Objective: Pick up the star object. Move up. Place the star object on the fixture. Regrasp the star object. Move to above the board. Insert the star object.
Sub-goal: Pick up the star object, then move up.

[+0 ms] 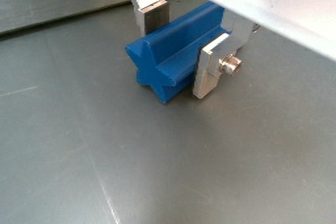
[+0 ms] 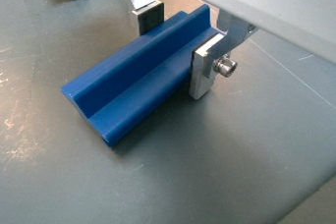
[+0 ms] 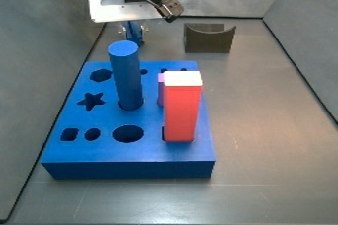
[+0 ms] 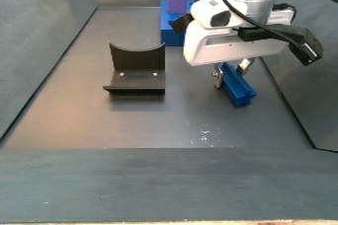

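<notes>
I see the gripper (image 2: 182, 33) low over the floor, fingers clenched around the star peg (image 2: 138, 81), ready for lifting.

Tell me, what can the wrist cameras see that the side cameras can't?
Only the wrist views show the hand up close: its silver fingers sit on both sides of the star object, which lies on the grey floor.

Only the side views show the whole fixture, the board, the blue cylinder and the red block, both standing in the board.

Both kinds show the hand down at the star object, and the grey floor.
</notes>
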Controlling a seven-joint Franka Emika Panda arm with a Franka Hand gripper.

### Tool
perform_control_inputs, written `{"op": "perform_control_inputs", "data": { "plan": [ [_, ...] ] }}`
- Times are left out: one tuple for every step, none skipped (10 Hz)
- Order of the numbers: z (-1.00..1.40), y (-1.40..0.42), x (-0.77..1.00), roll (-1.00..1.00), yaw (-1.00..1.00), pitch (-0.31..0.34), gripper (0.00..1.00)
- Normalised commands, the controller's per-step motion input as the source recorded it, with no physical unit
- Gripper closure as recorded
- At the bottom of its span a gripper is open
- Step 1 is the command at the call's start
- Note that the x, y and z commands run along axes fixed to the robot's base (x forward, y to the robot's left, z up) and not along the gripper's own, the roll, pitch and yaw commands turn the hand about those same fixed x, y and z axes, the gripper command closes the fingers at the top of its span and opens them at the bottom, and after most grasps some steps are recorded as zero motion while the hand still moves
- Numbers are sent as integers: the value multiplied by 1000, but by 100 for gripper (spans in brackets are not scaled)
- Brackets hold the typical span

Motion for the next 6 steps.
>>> {"op": "perform_control_inputs", "data": {
  "plan": [
    [0,0,0,0,0,0,100],
    [0,0,0,0,0,0,100],
    [0,0,0,0,0,0,100],
    [833,0,0,0,0,0,100],
    [818,62,-13,8,-3,7,100],
    [749,58,-35,15,-10,19,100]
  ]
}}
